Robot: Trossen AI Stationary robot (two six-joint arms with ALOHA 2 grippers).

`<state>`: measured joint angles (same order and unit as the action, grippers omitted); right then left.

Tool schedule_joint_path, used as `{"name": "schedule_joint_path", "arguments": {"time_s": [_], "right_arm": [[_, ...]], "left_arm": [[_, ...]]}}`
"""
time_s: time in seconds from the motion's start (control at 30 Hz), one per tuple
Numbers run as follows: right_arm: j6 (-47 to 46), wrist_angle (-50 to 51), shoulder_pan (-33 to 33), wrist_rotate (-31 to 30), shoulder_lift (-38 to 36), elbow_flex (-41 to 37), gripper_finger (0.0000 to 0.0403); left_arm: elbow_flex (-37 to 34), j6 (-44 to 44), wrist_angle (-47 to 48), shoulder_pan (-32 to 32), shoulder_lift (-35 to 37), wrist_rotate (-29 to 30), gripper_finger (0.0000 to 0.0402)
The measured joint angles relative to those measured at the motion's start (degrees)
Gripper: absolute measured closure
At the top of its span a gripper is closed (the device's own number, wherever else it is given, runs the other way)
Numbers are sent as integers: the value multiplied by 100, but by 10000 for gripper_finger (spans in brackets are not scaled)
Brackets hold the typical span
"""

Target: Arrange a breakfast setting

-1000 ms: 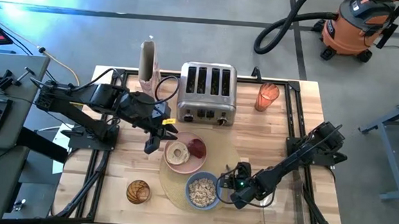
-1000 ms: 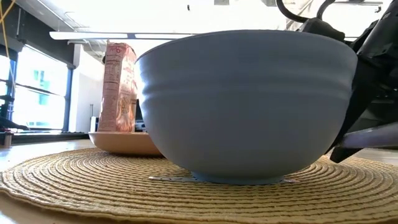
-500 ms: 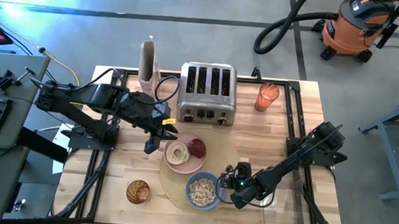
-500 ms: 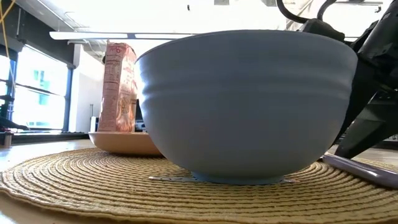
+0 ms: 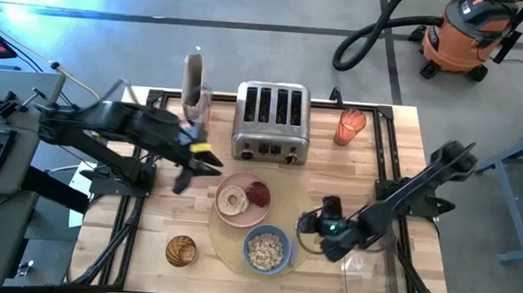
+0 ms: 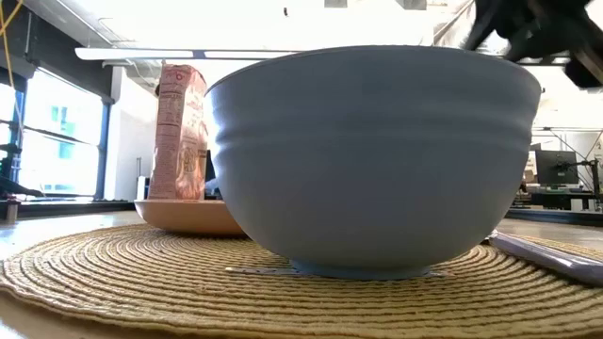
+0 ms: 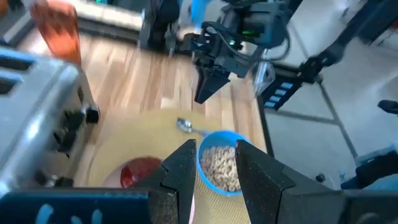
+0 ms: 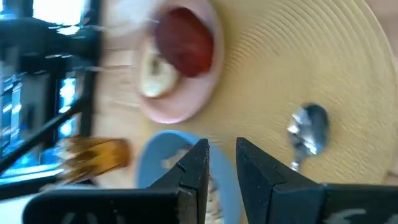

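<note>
On tan placemat (image 5: 303, 208): cereal-filled blue bowl (image 5: 266, 249)

Tan placemat (image 5: 289, 212): pink plate (image 5: 243, 203) with bagel, fruit; blue cereal bowl (image 5: 265, 250); spoon (image 7: 189, 127).

Right hand (image 8: 222, 163) slightly parted, empty, above placemat (image 8: 292, 68); spoon (image 8: 308, 134) lying beside.
</note>
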<state>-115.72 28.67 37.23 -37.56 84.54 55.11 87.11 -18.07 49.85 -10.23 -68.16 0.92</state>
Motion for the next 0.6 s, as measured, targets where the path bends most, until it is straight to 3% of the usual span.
{"name": "schedule_joint_path", "arguments": {"time_s": [0.13,0.27,0.37,0.43,0.6], "right_arm": [[983,-89,-185,151,-836,0,343],[1395,-219,-332,626,-1605,0,343],[1379,-192,-361,330,-2021,0,343],[2021,-193,-414,25,-2246,0,343],[4178,-388,-616,165,-2850,-2,343]], "left_arm": [[1,65,-1,8,540,232,298],[2,81,21,-41,1115,619,298],[-42,140,27,-203,1537,1013,298],[-178,230,31,-306,1822,1200,298],[-907,328,-187,-477,2592,1273,298]]}}
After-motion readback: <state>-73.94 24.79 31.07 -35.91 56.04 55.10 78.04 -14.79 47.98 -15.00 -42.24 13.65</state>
